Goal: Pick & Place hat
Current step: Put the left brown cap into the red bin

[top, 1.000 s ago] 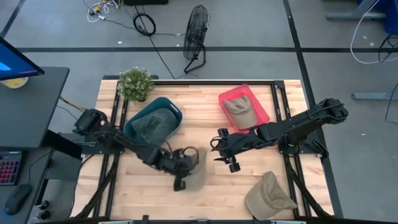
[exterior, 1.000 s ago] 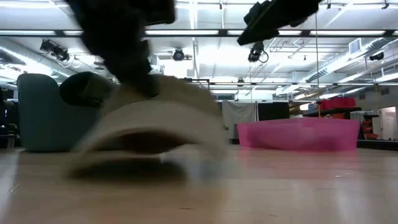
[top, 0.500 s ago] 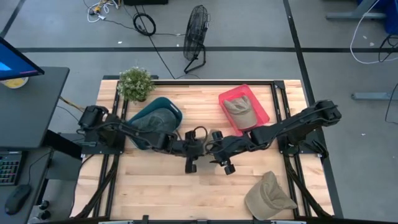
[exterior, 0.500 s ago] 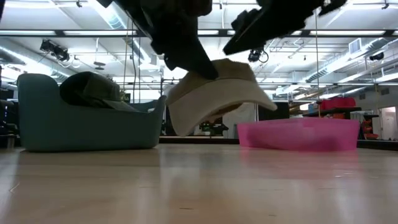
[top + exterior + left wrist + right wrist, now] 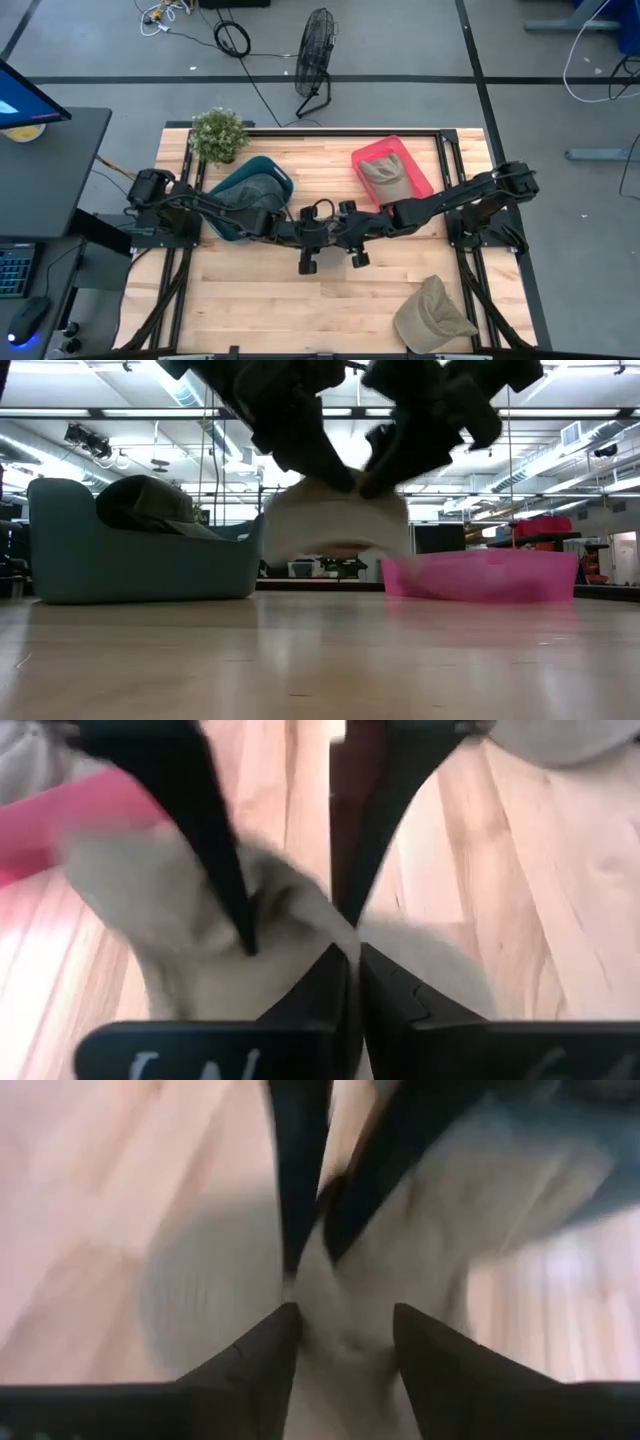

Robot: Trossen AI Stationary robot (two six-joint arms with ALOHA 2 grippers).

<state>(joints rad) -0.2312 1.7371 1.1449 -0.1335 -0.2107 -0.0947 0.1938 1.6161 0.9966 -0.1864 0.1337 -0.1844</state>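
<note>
High view: a teal bin (image 5: 282, 181) and a red bin (image 5: 418, 168) each hold one hat; a third hat (image 5: 432, 316) lies near the table's front edge. Low view: both grippers meet at a beige hat (image 5: 335, 525) held above the table. Left wrist view: left gripper (image 5: 352, 955) clenched on it. Right wrist view: right gripper (image 5: 345, 1320) spread around it.

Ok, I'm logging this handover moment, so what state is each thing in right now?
Beige fabric cap: lifted off the table, hanging between both arms.
Left gripper: jaws shut on the cap.
Right gripper: jaws open around the cap.
Teal plastic tub: holds a dark olive cap.
Pink plastic tray: holds a tan cap.
Khaki cap: lying on the table.
</note>
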